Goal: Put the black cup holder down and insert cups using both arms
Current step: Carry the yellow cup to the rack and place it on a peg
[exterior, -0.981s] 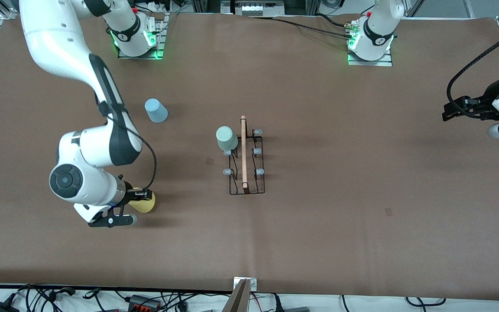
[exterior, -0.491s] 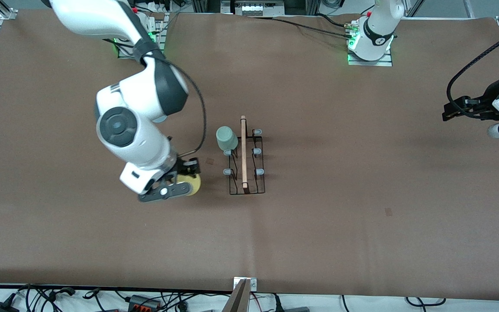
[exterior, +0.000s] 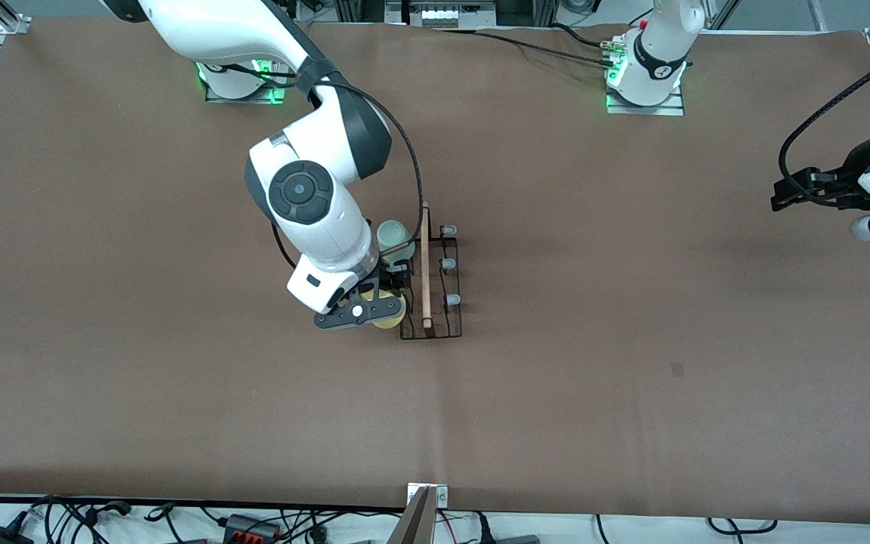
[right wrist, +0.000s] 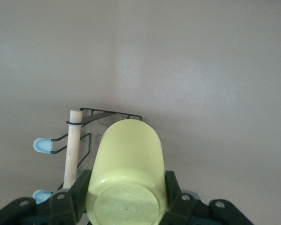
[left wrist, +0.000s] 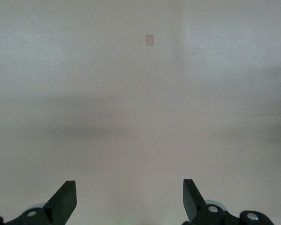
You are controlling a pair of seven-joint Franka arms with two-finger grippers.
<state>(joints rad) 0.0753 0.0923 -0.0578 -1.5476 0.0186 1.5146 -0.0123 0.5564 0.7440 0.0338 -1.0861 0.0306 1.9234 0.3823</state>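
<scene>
A: Yellow cup (right wrist: 126,173) gripped in the right hand (exterior: 365,311), held over the desk (exterior: 631,393) right beside the rack (exterior: 430,291), at the rack's end nearer the front camera, on the side toward the right arm.

B: Rack status?

A: Black wire, wooden rod on top, standing mid-desk. Grey-green cup (exterior: 394,239) already sits on a peg on the same side, farther from the camera. Blue cup not visible, probably hidden under the right arm.

B: Left hand?

A: Left hand (left wrist: 129,199) open, empty, parked over bare desk at the left arm's end. Waiting.

B: Risks?

A: Cup mouth could miss the peg and catch the wire or the rod (right wrist: 71,150), which would shove or tip the light rack since nothing is steadying it. The peg it seems to be going for is hidden by the hand in the front view, so I can't tell the alignment. The grey-green cup is close by; a wide approach might knock it.

B: Anything blocking?

A: Only that cup and the rod. A small mark (exterior: 677,369) on the desk, well apart.
</scene>
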